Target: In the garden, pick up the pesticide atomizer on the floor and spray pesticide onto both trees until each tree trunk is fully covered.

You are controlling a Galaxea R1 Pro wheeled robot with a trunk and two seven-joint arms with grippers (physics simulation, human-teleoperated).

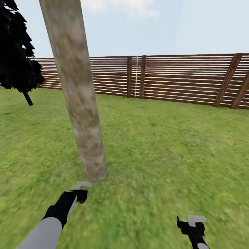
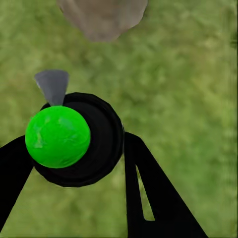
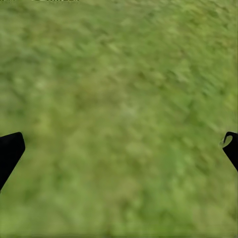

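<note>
One trunk (image 1: 77,93) rises from the grass (image 1: 155,155) just ahead of the left gripper (image 1: 82,188), leaning a little in the head view, its blotchy beige-grey bark ending at the ground close beyond the pale fingertip. No writing or label can be read anywhere. The left arm reaches forward and low, its grey forearm and black wrist angled toward the trunk's base. In the left wrist view the black fingers (image 2: 148,193) pinch a black round-bodied sprayer (image 2: 82,141) with a bright green ball on it and a small grey nozzle pointing toward the trunk foot (image 2: 104,17). The right gripper (image 1: 194,223) hangs low over bare grass, well apart from the trunk; its black fingers (image 3: 10,151) are spread wide. A brown slat fence (image 1: 180,79) runs behind, with a black tree (image 1: 17,52) at the left.
</note>
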